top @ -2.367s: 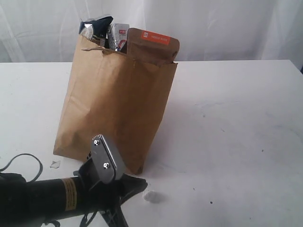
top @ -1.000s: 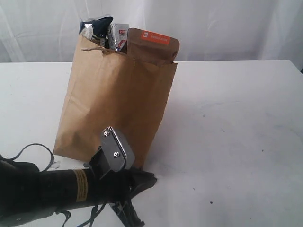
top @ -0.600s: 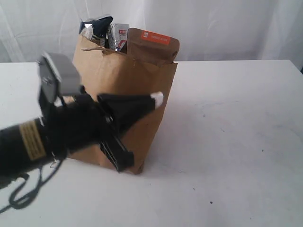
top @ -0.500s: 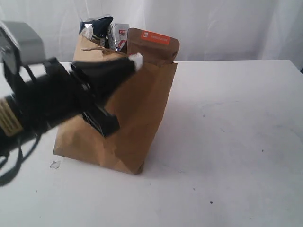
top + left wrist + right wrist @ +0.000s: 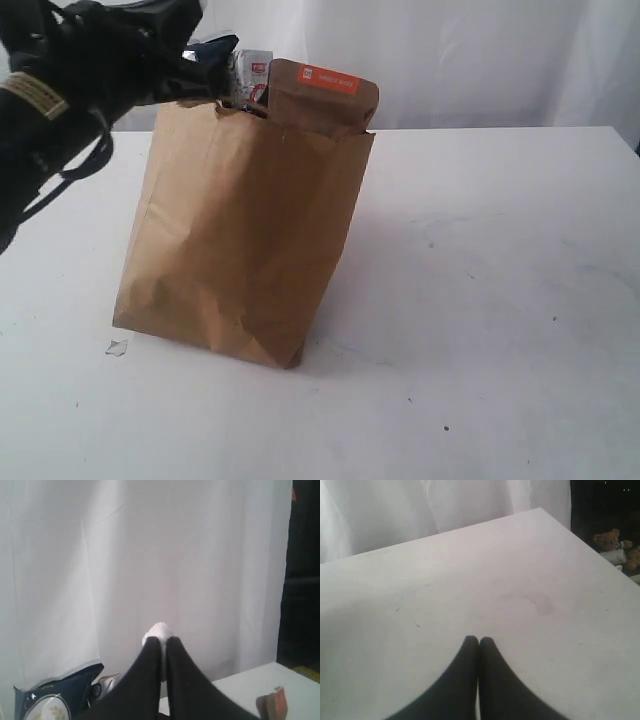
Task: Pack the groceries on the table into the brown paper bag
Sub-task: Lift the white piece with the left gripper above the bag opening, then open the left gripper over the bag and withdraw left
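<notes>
Bag: the brown paper bag (image 5: 235, 240) stands upright on the white bench (image 5: 500, 300), left of the middle in the exterior view, creased, its mouth open
Contents: an orange-labelled brown pouch (image 5: 322, 95) sticks up out of the rim on the right side; beside it a pale red-marked pack (image 5: 250, 75); further left a dark blue packet (image 5: 212, 52), partly hidden by the arm
Left tool: the left tool (image 5: 161, 642) is raised above the bag's mouth, fingers closed together and pinching a small white bit (image 5: 157, 630) at their tips; its wrist view shows the dark packet's top just below it
Left arm: the black left arm (image 5: 70, 80) crosses the upper left corner of the exterior view, reaching to the bag's rim
Right tool: the right tool (image 5: 479, 641) is closed with nothing between its fingers, over bare bench, well apart from the bag
Bench surface: a pale scrap (image 5: 117, 347) lies near the bag's lower left corner
Backdrop: a white curtain (image 5: 470, 60) hangs behind the bench
</notes>
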{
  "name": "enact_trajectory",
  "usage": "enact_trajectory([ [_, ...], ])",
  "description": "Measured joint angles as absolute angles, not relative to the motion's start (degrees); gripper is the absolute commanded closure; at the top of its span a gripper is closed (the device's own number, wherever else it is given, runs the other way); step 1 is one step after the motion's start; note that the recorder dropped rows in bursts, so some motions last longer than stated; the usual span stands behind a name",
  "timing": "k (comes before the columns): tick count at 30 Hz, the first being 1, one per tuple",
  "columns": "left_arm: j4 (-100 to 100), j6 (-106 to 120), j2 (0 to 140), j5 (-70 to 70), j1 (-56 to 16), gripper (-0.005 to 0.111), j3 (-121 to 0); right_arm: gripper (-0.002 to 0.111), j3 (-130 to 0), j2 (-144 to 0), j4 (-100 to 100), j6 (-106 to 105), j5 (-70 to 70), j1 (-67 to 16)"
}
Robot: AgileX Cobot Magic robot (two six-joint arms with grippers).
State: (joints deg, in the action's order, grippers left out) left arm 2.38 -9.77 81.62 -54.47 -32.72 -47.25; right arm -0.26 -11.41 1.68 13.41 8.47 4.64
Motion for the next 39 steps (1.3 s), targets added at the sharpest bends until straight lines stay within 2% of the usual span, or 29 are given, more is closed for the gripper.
enact_trajectory([
  [1, 2.7, -9.5, 84.8, -52.1, -32.7, 0.107, -50.2, 0.108, -0.3, -11.4, 1.7, 13.4, 8.5, 4.6],
  [3, 3.7, -9.4, 89.0, -48.3, -32.7, 0.100, -54.4, 0.108, -0.3, -11.4, 1.7, 13.4, 8.5, 4.6],
  [6, 6.8, -9.3, 91.3, -40.1, -32.7, 0.068, -58.4, 0.108, -0.3, -11.4, 1.7, 13.4, 8.5, 4.6],
  [8, 8.1, -9.6, 91.4, -33.5, -32.7, 0.055, -60.4, 0.108, -0.3, -11.4, 1.7, 13.4, 8.5, 4.6],
  [11, 8.9, -13.8, 91.4, -29.0, -32.6, 0.050, -60.9, 0.108, -0.3, -11.4, 1.7, 13.4, 8.5, 4.6],
  [19, 10.6, -17.0, 82.3, -9.7, -32.6, 0.050, -60.9, 0.108, -0.3, -11.4, 1.7, 13.4, 8.5, 4.6],
  [24, 10.8, -18.6, 76.3, -8.0, -32.2, 0.053, -56.9, 0.108, -0.3, -11.4, 1.7, 13.4, 8.5, 4.6],
  [27, 11.0, -19.0, 72.2, -9.6, -30.6, 0.065, -53.0, 0.108, -0.3, -11.4, 1.7, 13.4, 8.5, 4.6],
  [32, 11.0, -19.0, 65.8, -13.6, -25.9, 0.102, -46.6, 0.108, -0.3, -11.4, 1.7, 13.4, 8.5, 4.6],
  [33, 11.0, -19.0, 64.6, -14.0, -24.7, 0.107, -45.5, 0.108, -0.3, -11.4, 1.7, 13.4, 8.5, 4.6],
  [39, 11.0, -15.8, 58.1, -14.1, -18.3, 0.107, -39.9, 0.108, -0.3, -11.4, 1.7, 13.4, 8.5, 4.6],
])
